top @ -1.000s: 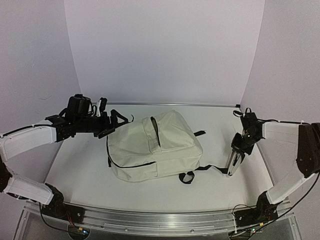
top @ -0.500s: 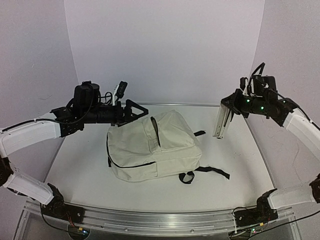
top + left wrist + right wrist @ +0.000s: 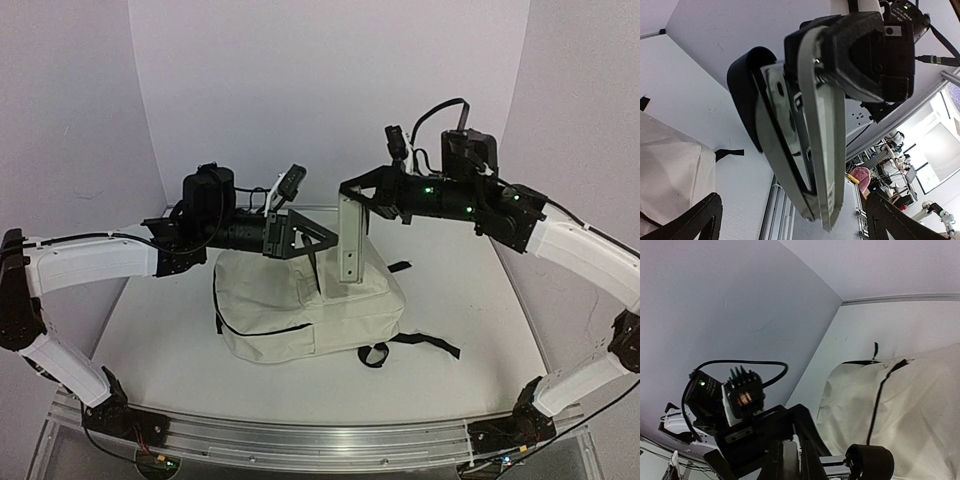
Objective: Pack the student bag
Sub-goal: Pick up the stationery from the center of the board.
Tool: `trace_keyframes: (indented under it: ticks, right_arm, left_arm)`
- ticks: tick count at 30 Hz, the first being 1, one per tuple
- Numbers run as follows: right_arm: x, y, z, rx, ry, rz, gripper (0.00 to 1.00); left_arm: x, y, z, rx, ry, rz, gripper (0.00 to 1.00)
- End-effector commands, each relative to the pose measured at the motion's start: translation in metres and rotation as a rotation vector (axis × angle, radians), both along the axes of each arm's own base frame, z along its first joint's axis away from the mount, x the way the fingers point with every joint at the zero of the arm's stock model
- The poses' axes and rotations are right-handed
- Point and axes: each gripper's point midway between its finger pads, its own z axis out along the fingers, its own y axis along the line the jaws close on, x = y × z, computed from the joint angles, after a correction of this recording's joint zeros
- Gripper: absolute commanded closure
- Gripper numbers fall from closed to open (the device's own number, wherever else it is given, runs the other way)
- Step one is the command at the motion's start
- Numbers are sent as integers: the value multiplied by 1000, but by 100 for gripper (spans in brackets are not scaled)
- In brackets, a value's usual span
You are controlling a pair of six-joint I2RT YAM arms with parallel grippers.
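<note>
My left fingers [image 3: 707,220] are spread wide, the left gripper [image 3: 315,240] hovering at centre frame. My right gripper [image 3: 355,197] pinches the top of a flat grey slab [image 3: 349,245], which hangs upright just beside it. The student bag [image 3: 300,305] lies flat below both, lower centre, on the white table [image 3: 160,340].

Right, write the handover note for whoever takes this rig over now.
Left gripper: jaws open, empty, hovering over the cream canvas backpack.
Right gripper: shut on a long flat grey item, which hangs upright over the backpack; I cannot tell what it is.
Backpack: lying flat between the arms, with a dark slit showing near its top.
Done: item is off the table.
Left: get it inside the backpack.
</note>
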Motion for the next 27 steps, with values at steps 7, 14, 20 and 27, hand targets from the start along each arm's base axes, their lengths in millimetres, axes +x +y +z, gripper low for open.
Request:
trace_keyframes:
  ticks: [7,14,20,27]
  right_arm:
    - [-39,46,85,287,-140,189,100]
    - [-41,45,85,328,-136,194,100]
    - [-42,43,82,325,-134,189,100]
    - [-39,37,79,314,-151,151,87]
  left_arm:
    - [-18,3,55,-192,-108,-92,3]
    - [-25,6,64,-261,-104,-125,29]
    - [-28,8,63,-282,-90,-141,46]
    - [-28,10,63,-285,-79,-130,65]
